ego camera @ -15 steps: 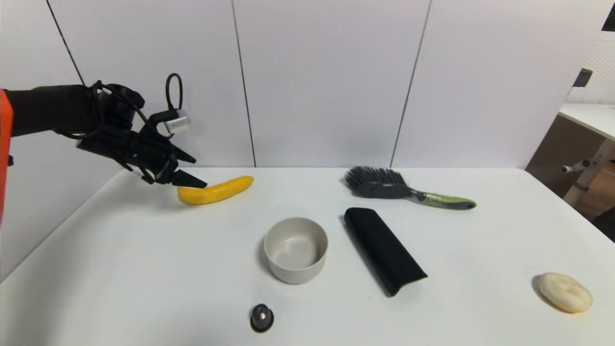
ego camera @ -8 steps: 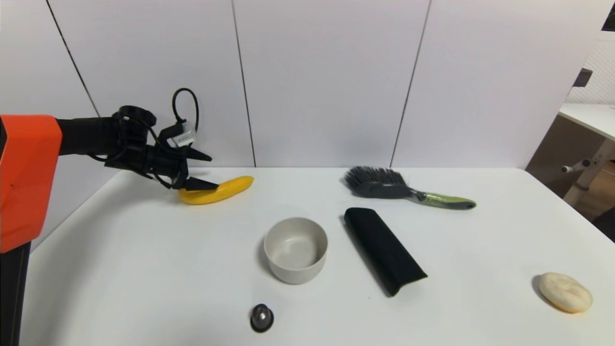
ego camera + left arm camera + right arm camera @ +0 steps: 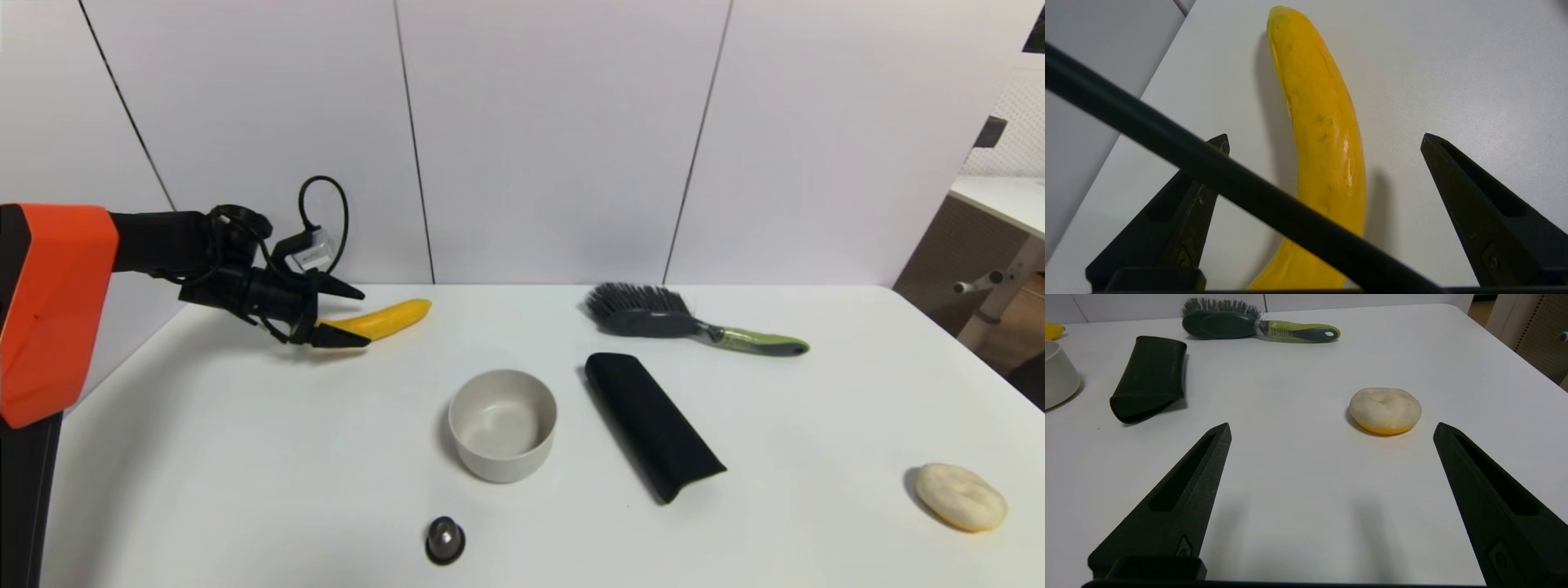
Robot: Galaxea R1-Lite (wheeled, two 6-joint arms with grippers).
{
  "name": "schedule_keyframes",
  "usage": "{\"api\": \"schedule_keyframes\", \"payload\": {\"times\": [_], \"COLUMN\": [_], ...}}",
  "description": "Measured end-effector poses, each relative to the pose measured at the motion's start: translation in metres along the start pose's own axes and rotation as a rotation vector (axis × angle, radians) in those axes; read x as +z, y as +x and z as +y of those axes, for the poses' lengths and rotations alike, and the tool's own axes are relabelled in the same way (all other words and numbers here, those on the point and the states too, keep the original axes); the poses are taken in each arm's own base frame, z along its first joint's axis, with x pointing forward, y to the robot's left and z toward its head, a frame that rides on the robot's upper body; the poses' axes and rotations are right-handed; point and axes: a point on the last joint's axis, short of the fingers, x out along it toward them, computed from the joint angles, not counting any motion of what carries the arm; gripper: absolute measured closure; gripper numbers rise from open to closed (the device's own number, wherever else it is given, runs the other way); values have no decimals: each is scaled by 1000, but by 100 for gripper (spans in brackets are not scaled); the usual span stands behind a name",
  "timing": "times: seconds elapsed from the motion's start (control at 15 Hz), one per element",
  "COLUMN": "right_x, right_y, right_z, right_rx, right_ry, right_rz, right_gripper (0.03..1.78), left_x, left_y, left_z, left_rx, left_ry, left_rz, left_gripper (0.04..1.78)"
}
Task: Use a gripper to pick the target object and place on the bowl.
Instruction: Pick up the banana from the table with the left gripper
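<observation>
White table [image 3: 245, 457]: bowl [image 3: 502, 425], black pouch [image 3: 651, 423] and brush [image 3: 686, 320] lie beyond the left gripper [image 3: 353, 314], whose spread jaws straddle the banana [image 3: 1323, 134], untouched; right gripper [image 3: 1331, 430] released

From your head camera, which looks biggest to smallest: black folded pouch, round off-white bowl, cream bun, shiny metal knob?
1. Black folded pouch
2. Round off-white bowl
3. Cream bun
4. Shiny metal knob

The bun and knob sit nearer the camera, yet look smallest.

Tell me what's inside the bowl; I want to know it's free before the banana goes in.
The bowl shows only bare off-white inner wall and floor, nothing in it. Its near inner wall is hidden by the rim. The banana lies on the table between the left gripper fingers.
</observation>
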Motion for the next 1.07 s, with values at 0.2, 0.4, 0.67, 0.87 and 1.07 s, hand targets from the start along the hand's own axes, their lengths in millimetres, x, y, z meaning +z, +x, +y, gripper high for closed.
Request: {"api": "schedule_keyframes", "payload": {"times": [0.2,0.4,0.67,0.87,1.07], "right_x": [0,0,0,0,0], "right_y": [0,0,0,0,0], "right_z": [0,0,0,0,0], "right_rx": [0,0,1,0,0], "right_ry": [0,0,0,0,0], "right_rz": [0,0,0,0,0], "right_gripper": [10,10,10,10,10], "left_x": [-6,-16,-24,-25,-26], "left_y": [3,11,16,17,17], "left_z": [1,1,2,2,2], "left_rx": [-7,-24,-33,-35,-36], "left_ry": [-7,12,-1,-1,-2], "left_rz": [4,8,13,13,15], "left_gripper": [13,13,13,56,91]}}
